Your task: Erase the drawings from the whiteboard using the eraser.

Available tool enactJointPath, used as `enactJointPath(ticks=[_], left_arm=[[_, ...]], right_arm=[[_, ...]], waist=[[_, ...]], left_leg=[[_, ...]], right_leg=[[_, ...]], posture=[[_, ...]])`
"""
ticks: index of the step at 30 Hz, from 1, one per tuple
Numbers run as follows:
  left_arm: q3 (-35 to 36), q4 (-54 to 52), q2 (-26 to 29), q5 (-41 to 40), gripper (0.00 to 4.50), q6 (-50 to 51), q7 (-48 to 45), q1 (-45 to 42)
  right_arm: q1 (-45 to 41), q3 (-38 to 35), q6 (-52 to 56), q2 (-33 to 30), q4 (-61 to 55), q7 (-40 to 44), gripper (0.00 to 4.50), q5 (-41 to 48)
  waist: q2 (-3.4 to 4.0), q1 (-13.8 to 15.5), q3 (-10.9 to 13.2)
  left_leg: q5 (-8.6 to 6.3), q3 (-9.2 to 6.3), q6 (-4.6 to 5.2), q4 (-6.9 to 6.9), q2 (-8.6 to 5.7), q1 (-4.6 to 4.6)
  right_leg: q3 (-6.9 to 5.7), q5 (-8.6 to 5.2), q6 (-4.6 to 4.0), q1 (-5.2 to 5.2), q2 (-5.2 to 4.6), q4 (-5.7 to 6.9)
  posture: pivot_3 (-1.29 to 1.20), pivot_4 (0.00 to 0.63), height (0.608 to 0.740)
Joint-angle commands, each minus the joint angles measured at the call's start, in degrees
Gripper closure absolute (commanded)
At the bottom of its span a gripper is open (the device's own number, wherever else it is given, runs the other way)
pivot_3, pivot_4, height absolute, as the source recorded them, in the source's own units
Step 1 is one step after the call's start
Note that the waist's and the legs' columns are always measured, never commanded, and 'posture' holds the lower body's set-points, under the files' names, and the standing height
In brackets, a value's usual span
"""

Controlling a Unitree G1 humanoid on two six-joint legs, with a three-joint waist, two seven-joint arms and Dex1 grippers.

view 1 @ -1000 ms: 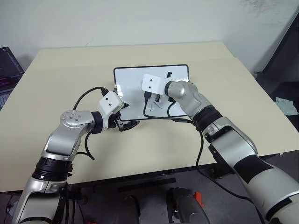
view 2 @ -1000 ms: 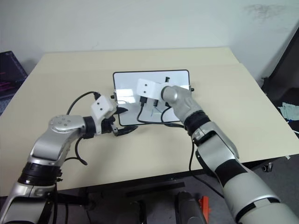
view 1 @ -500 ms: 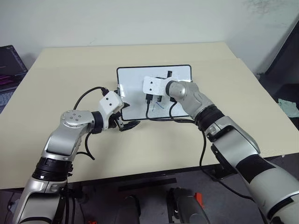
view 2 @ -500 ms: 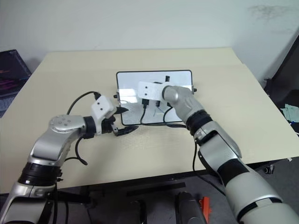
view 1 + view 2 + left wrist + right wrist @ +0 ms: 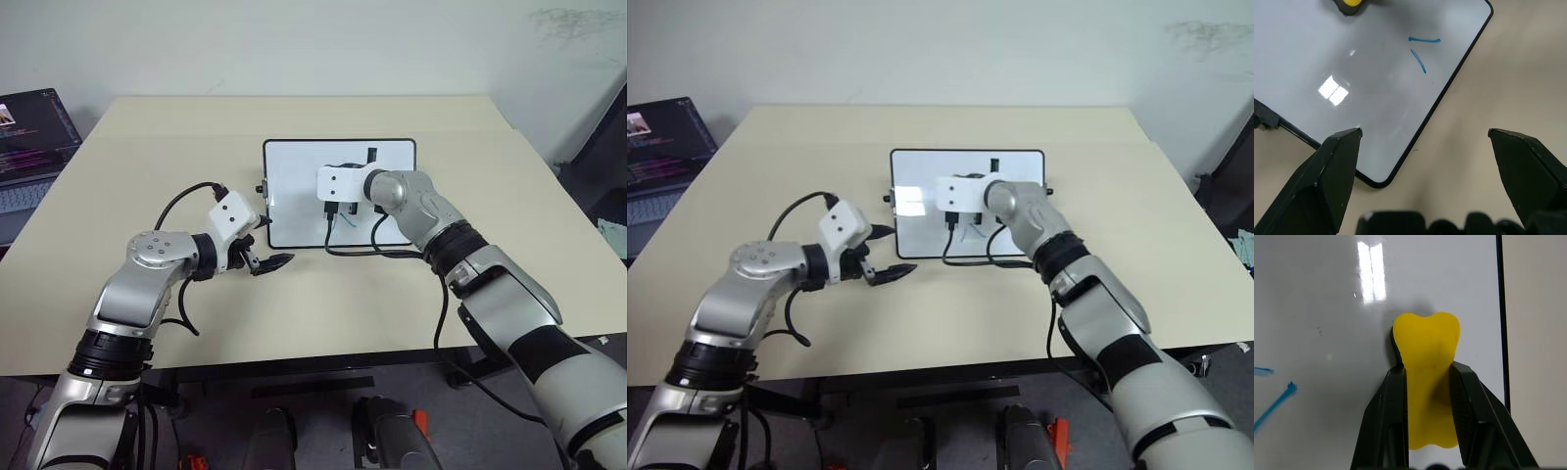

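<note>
Beige tabletop (image 5: 127, 166) carries the whiteboard (image 5: 294, 186) near its middle, with a laptop (image 5: 29, 147) off to the robot's left. On the board, the yellow eraser (image 5: 1426, 362) sits pressed to the white surface, pinched between the closed fingers of the right gripper (image 5: 1426, 382). Two short blue drawings (image 5: 1420, 51) lie just beside it. The left gripper (image 5: 269, 260) hangs with jaws spread wide and empty, above the table just off the board's near corner

Eraser (image 5: 1353, 3) whole in the right wrist view — drawings cut by the frame edge
</note>
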Motion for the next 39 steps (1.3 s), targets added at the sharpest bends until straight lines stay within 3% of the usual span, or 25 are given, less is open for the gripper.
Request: enactJointPath(ticks=[1, 12, 18, 23, 31, 39], left_arm=[[0.47, -1.44, 0.01, 0.0, 0.0, -0.65, -0.14, -0.92], [0.44, -1.04, 0.03, 0.11, 0.0, -0.74, -0.22, -1.14], [0.43, -0.98, 0.01, 0.17, 0.0, -0.79, -0.17, -1.16], [0.8, -1.26, 0.24, -0.01, 0.0, -0.58, -0.12, -1.04], [2.54, -1.24, 1.77, -0.49, 0.0, -0.49, -0.13, -1.12], [2.55, 0.5, 2.92, -0.16, 0.0, -1.38, -0.85, -2.51]], right_arm=[[-0.18, -0.33, 2.29, -2.51, 2.26, -0.56, 3.67, -1.53], [0.61, 0.21, 1.97, -4.36, 1.96, -0.25, 3.67, -2.09], [1.67, 0.73, 2.28, -1.94, -1.18, 1.19, 3.67, -2.32], [3.94, -2.72, 4.2, -1.63, -5.97, 5.77, 3.67, 2.31], [13.5, -10.74, 15.09, -11.44, -31.1, 18.79, 3.68, 9.37], [21.44, -13.29, 15.34, -16.73, -37.62, 19.97, 3.7, 12.08]], waist=[[0.0, 0.0, 0.0], [0.0, -0.02, 0.0], [0.0, -0.15, 0.0], [0.0, -0.3, 0.0], [0.01, 0.38, 0.02], [0.0, 0.3, 0.02]], left_leg=[[0.0, 0.0, 0.0, 0.05, 0.0, 0.0], [0.0, -0.01, 0.0, 0.3, 0.0, 0.0], [0.0, -0.02, 0.0, 0.31, 0.0, 0.0], [0.0, -0.02, 0.0, 0.31, 0.02, 0.03], [-0.01, -0.01, -0.01, 0.27, 0.01, -0.17], [-0.05, 0.09, -0.07, 0.24, 0.01, -0.15]], right_leg=[[0.0, 0.0, 0.0, 0.02, 0.0, 0.0], [-0.01, 0.0, 0.0, 0.14, -0.02, 0.0], [-0.01, 0.01, 0.0, 0.14, -0.02, 0.0], [-0.01, 0.01, 0.01, 0.14, 0.0, 0.02], [-0.01, -0.01, 0.07, 0.02, 0.02, 0.02], [0.04, -0.05, 0.09, -0.05, 0.02, 0.01]], posture=[[0.0, 0.15, 0.74], [0.0, 0.15, 0.74], [0.0, 0.15, 0.74], [0.0, 0.15, 0.74], [0.0, 0.15, 0.74], [0.0, 0.15, 0.74]])
